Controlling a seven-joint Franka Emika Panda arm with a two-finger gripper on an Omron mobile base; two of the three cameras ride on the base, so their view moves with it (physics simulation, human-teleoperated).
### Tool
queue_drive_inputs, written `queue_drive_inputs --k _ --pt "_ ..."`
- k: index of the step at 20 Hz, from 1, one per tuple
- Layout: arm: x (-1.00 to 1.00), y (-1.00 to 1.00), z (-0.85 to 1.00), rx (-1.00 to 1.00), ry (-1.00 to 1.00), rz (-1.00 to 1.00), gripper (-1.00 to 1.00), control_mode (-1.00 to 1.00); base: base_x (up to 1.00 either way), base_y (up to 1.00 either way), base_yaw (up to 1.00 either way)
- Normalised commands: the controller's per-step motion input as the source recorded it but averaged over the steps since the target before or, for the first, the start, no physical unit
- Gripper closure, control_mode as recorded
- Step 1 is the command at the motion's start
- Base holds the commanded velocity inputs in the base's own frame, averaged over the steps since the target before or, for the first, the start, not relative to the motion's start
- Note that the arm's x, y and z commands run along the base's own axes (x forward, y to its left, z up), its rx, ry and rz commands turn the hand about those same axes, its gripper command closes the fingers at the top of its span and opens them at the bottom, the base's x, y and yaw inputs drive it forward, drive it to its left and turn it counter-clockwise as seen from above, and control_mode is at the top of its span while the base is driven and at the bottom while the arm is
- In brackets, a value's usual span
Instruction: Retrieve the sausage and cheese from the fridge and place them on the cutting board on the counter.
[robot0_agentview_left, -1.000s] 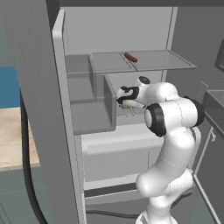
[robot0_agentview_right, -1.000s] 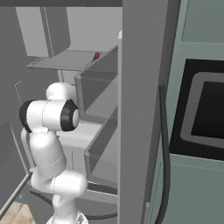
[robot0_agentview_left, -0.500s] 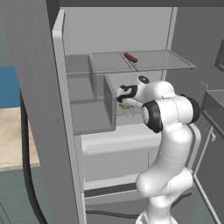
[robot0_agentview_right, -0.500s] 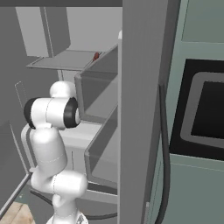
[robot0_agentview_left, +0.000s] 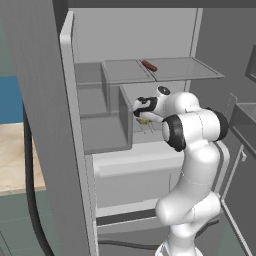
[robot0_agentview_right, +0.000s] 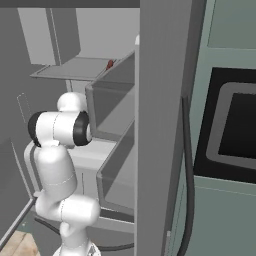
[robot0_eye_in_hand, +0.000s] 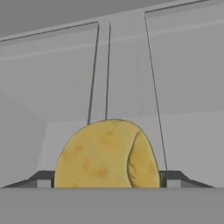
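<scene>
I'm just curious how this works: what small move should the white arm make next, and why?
Probably draw the gripper straight back out of the grey fridge: the lumpy pale yellow cheese sits between its dark fingers, apparently gripped, and the thin dark red sausage lies on the shelf above.

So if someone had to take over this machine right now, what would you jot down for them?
Gripper: shut on the cheese, inside the open fridge above a lower shelf.
Sausage: lying on the upper glass shelf, untouched.
Counter: a strip shows left of the fridge door.
Done: cheese gripped.
Left: carry the cheese out to the cutting board, then come back for the sausage and set it there too.
</scene>
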Motion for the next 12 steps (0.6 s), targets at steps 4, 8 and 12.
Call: queue_drive_inputs --k 4,8,12 --pt "-0.1 0.0 0.0 0.0 -0.02 0.0 1.0 -1.0 0.0 0.0 0.0" --pt "-0.68 0.0 0.0 -0.04 -0.12 0.0 1.0 -1.0 0.0 0.0 0.0" --pt "-0.89 -0.07 0.11 0.0 -0.24 0.0 1.0 -1.0 0.0 0.0 0.0"
